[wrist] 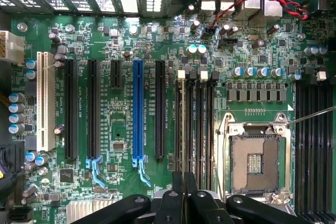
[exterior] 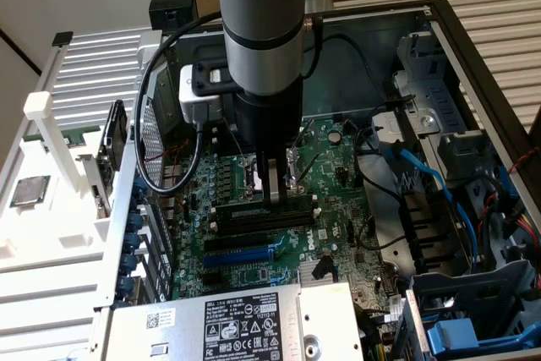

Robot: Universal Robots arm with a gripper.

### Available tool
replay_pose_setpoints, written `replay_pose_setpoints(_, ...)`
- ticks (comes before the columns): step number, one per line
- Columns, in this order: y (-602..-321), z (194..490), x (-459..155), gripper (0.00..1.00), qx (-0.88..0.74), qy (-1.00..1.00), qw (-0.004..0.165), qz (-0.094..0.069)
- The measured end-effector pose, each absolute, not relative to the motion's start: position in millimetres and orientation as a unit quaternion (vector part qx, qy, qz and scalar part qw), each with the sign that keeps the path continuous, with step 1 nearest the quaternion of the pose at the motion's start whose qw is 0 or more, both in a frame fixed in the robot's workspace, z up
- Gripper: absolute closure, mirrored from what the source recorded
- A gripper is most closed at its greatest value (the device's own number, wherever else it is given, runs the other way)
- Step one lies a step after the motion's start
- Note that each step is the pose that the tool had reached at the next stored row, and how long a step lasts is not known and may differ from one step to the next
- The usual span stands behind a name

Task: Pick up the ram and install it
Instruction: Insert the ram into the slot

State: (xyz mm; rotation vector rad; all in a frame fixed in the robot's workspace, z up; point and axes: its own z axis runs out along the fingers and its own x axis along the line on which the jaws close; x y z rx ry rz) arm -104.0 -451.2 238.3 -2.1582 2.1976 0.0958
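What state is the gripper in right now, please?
Gripper: shut, its fingers together, low over the memory slots; whether the ram is pinched between them cannot be told.

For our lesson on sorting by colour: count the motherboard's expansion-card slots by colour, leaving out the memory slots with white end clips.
White slot: 1
Blue slot: 1
Black slots: 4
Total: 6

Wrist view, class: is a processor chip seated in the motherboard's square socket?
No. The socket sits empty, its bare contact field exposed inside the metal frame.
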Motion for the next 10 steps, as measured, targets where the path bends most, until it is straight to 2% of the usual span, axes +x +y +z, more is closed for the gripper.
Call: replay_pose_setpoints(10,-450.0,237.7,-104.0,0.88,-0.700,0.713,0.030,0.031)
